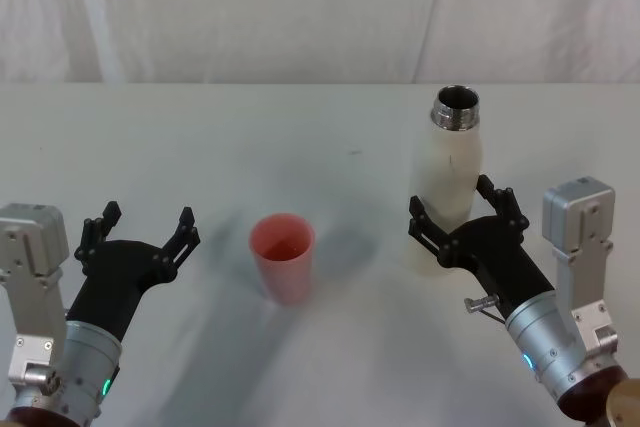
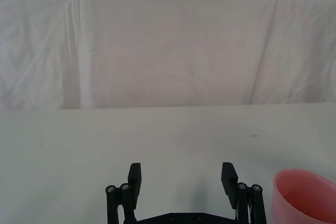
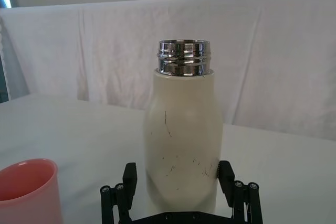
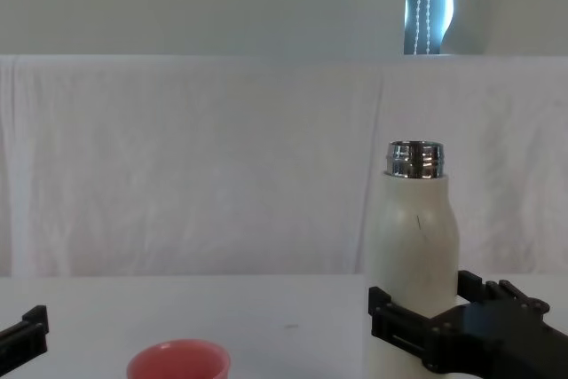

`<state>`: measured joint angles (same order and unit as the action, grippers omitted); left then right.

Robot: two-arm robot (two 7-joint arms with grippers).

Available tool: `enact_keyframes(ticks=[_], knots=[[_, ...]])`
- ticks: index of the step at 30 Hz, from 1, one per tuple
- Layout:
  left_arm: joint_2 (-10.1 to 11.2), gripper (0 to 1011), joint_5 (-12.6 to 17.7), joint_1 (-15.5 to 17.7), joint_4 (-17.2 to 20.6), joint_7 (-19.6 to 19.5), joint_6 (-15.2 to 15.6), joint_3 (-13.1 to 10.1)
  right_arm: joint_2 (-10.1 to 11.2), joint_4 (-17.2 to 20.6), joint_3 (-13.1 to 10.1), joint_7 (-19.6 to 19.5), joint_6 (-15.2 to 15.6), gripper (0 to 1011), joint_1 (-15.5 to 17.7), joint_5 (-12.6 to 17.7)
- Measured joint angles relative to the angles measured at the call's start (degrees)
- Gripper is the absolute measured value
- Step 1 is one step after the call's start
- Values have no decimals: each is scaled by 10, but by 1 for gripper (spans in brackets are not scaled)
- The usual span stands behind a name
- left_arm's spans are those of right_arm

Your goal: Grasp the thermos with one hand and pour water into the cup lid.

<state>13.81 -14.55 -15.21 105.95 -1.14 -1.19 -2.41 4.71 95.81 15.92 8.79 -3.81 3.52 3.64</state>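
The black two-fingered left gripper hangs spread wide and empty at 9 o'clock of the salmon-pink round cup lid, which stands upright mid-table. At the cup's 3 o'clock stands the tall cream-white thermos with its shiny steel neck; the right gripper straddles its lower body, fingers open and seemingly not yet clamped. Closing this low risks the bottle tipping when lifted. The right wrist view shows the gap beside the left finger; the head view hides it.

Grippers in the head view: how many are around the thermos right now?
1. The right gripper straddles the thermos low on its body, fingers open. The left gripper hovers open, left of the cup lid.
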Motion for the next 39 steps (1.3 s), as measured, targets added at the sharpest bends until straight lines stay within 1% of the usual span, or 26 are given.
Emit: enact_keyframes(ticks=[20,33,35,37,39], knots=[[0,1001,0,0,0,0,0,0,-11,-45,2,5,-4,1000,-40,2],[0,1001,0,0,0,0,0,0,-11,-44,2,5,-4,1000,-39,3],[0,1001,0,0,0,0,0,0,-11,-44,2,5,-4,992,-39,3],[0,1001,0,0,0,0,0,0,-11,-44,2,5,-4,959,-39,3],[0,1001,0,0,0,0,0,0,-11,-44,2,5,-4,957,-39,3]])
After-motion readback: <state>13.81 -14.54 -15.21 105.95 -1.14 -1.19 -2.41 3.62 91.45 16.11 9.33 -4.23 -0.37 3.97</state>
